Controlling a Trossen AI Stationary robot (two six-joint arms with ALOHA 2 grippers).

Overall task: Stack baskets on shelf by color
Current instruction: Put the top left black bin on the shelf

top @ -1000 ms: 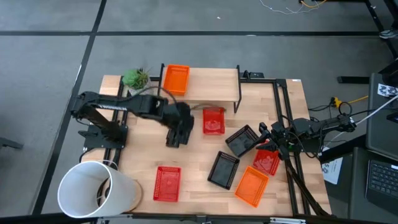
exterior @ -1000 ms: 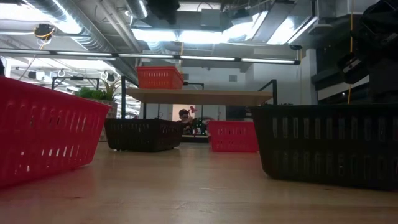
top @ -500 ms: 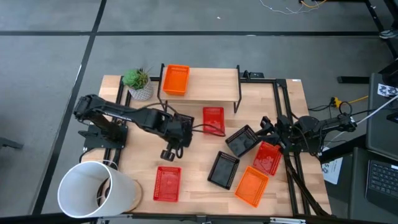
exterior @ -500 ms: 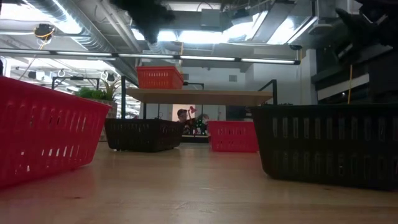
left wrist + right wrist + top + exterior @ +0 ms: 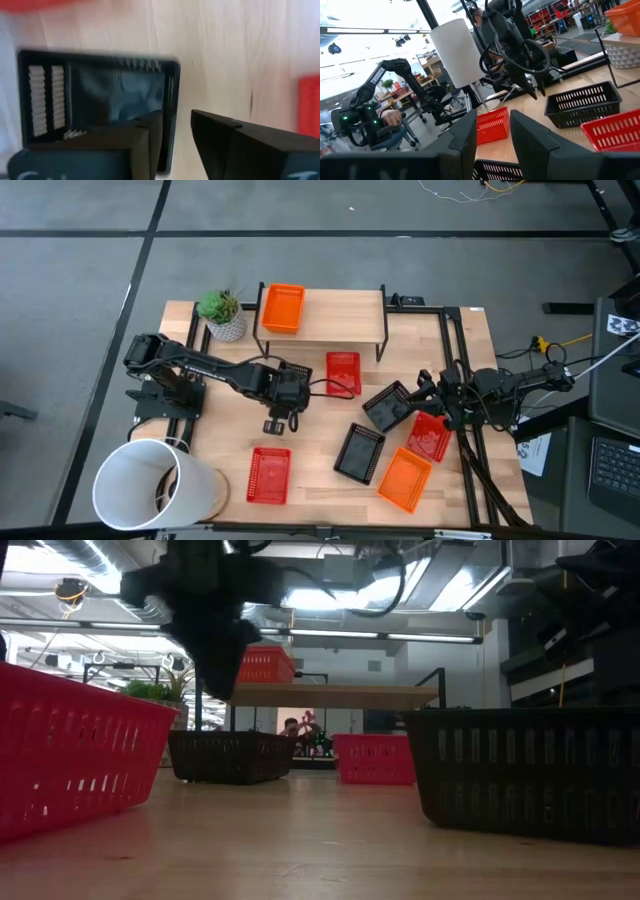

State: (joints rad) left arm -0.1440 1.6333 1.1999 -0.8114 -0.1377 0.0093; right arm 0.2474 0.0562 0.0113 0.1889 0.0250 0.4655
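My left gripper [image 5: 275,423] hangs open above the table, left of centre, well clear of the wood in the low view [image 5: 212,670]. Its wrist view looks down past the fingers [image 5: 175,125] at a black basket [image 5: 95,95], which stands on its base [image 5: 230,755]; my arm mostly hides it from above. One orange basket [image 5: 282,308] sits on the left end of the shelf [image 5: 335,315]. A red basket [image 5: 343,373] stands in front of the shelf. My right gripper [image 5: 430,392] waits open at the right edge [image 5: 492,135].
Another red basket [image 5: 268,475] lies near the front edge. Two black baskets [image 5: 390,408] [image 5: 360,452], a red one [image 5: 430,438] and an orange one [image 5: 405,478] crowd the right side. A white bucket [image 5: 150,485] stands at the near left corner, a potted plant [image 5: 222,310] beside the shelf.
My left gripper has moved from in front of the shelf toward the table's near edge and a little left, coming into the low view from above. The black basket and the other baskets have stayed where they were.
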